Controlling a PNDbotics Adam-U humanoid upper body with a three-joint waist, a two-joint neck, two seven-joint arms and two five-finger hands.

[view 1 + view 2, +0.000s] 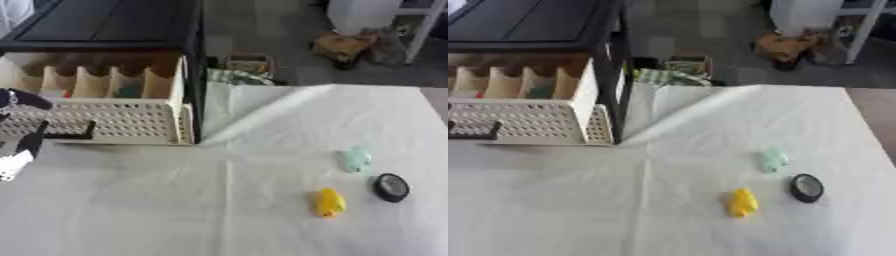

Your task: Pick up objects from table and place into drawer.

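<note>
An open cream drawer (pixel 105 120) with a perforated front and a black handle (pixel 72 135) juts from the dark cabinet at upper left. Inside it are tall dividers and small coloured bits. My left hand (pixel 26 142) shows at the left edge, just left of the handle, fingers spread and holding nothing. On the white cloth at the right lie a yellow object (pixel 330 202), a mint-green object (pixel 356 159) and a black round disc (pixel 391 187). The right hand shows in no view.
The dark cabinet (pixel 105 22) fills the upper left. A white cloth (pixel 175 210) covers the table, with a raised fold running from the drawer's corner to the far edge. Floor clutter lies beyond the far edge.
</note>
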